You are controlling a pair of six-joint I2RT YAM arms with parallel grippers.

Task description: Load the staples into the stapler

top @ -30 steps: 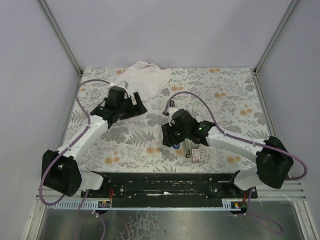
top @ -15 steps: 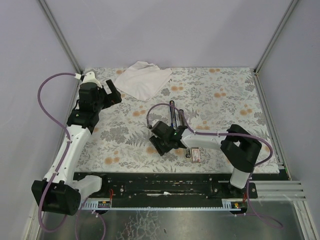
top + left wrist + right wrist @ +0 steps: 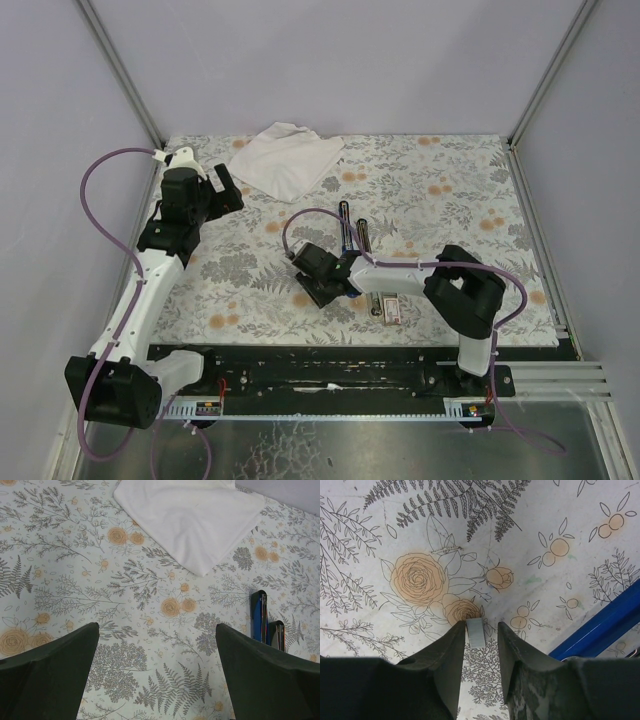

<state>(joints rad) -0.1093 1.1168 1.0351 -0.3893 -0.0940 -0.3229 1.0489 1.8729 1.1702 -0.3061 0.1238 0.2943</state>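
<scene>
The staples (image 3: 476, 632), a single silvery strip, now sit just left of the blue stapler (image 3: 600, 627) between the fingers of your right tool (image 3: 481, 627), which has narrowed without clamping, while your left tool (image 3: 157, 626) has swung away far-left, released, so loading remains.

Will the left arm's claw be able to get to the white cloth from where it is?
Probably yes. The left claw is open and faces the white cloth, with only patterned table between them. The right arm is low down nearer the front, out of the way.
</scene>
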